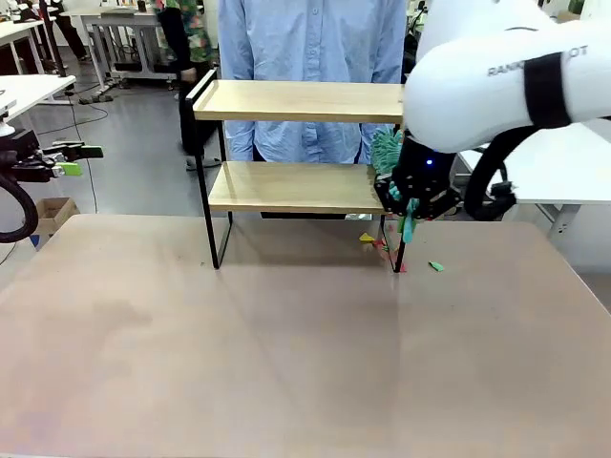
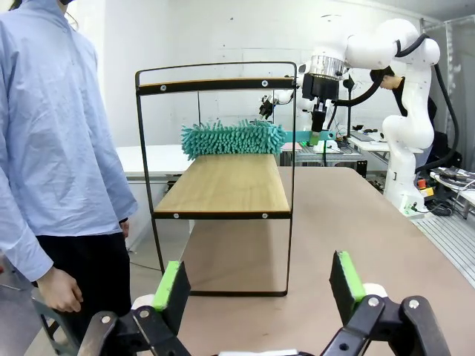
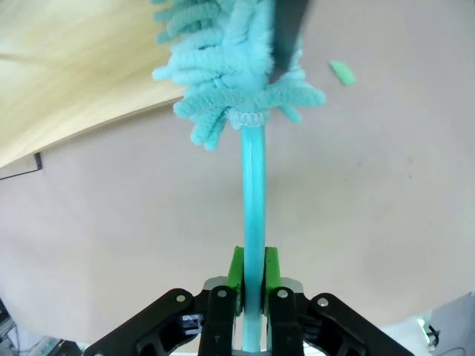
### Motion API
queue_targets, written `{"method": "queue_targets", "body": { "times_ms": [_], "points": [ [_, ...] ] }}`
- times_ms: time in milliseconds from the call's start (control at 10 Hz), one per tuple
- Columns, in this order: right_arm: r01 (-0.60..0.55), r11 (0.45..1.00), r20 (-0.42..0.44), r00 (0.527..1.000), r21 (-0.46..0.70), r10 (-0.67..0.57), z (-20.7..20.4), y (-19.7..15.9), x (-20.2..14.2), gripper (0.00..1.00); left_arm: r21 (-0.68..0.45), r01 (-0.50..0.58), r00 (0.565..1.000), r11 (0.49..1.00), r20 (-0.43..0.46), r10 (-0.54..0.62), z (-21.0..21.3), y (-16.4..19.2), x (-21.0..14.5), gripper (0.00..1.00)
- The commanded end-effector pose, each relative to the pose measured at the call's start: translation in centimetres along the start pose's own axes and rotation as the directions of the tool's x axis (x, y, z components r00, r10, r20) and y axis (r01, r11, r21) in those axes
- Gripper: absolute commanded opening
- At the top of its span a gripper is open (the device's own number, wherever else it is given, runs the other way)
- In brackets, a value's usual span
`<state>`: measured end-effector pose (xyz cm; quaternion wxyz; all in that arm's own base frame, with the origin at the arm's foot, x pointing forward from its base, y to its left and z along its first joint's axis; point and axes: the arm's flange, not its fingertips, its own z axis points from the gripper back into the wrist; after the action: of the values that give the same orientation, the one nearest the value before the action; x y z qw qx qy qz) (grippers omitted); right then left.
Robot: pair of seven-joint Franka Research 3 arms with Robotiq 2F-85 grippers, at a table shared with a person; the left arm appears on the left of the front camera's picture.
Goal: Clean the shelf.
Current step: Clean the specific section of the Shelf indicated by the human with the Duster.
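**Fingers (image 3: 235,268) of the right gripper (image 3: 252,271) pinch the duster (image 3: 239,78) at the shelf's lower board**

The pads are pressed onto the thin teal handle, and the fluffy head lies on the lower board. In the front view that is the right end of the shelf (image 1: 296,100), which stands at the upper middle of the frame on the counter (image 1: 286,353). The left gripper (image 2: 260,285) has its fingers spread and holds nothing. The work looks partly done. Both boards are bare apart from the duster, and small scraps (image 1: 370,239) lie on the counter by the right leg. They probably need clearing. Whether dust remains, I cannot tell. No bin or box is on the counter for the scraps.
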<state>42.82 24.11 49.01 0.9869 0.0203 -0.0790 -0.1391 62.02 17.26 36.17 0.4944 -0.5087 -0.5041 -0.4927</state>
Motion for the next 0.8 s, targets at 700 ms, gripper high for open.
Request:
{"method": "queue_targets", "body": {
  "times_ms": [700],
  "points": [
    [-0.310, 0.923, 0.122, 0.950, 0.230, 0.288, 3.5, -1.4, -2.1, 0.13, 0.001, 0.007, 1.000, 1.000, 0.002, -0.007, 0.0, -0.2, 0.3, 1.00]
  ]
}}
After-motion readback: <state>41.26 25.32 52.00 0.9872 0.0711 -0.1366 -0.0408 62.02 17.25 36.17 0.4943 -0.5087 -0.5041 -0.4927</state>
